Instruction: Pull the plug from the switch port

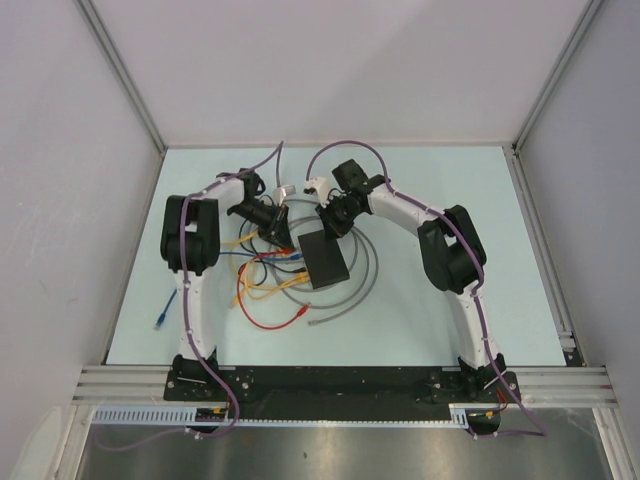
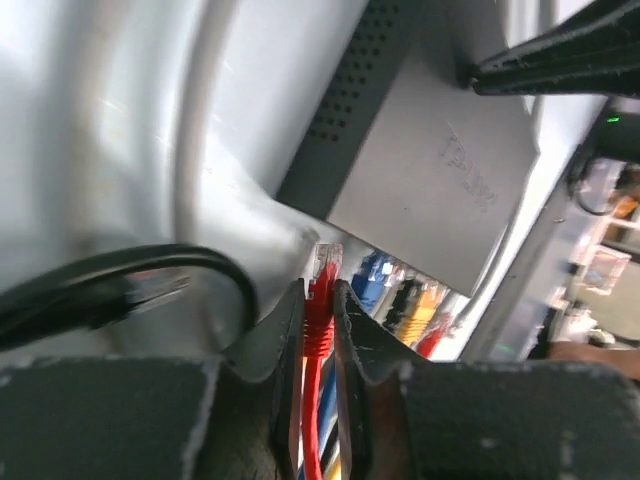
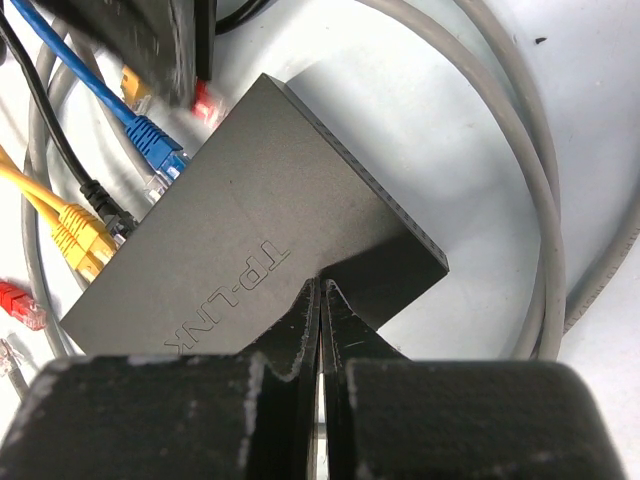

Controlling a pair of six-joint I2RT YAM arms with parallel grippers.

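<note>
The switch (image 3: 250, 250) lies flat near the middle of the bench (image 1: 450, 330), between the two arms, with cables looped around it. The right jaws are clenched on nothing, their tips pressed onto the top of the switch near one corner. This looks like a brace to keep the box from sliding.

The left jaws are clamped on the red plug (image 2: 318, 310), gripping its body just behind the clear tip. In the left wrist view the whole clear tip shows in front of the port edge, just beside the switch and not sunk into it. I judge the plug to be out of its port, or at most barely touching the opening; the angle does not let me rule out contact.

Along the same edge a blue plug (image 3: 155, 150), a black plug (image 3: 100, 195) and a yellow plug (image 3: 75, 235) sit against the ports. A second red plug (image 3: 15, 298) lies loose on the bench past the corner.

So the main pull appears done. What is left, as far as I can judge, is to draw the red plug clear of the switch and let it go.
</note>
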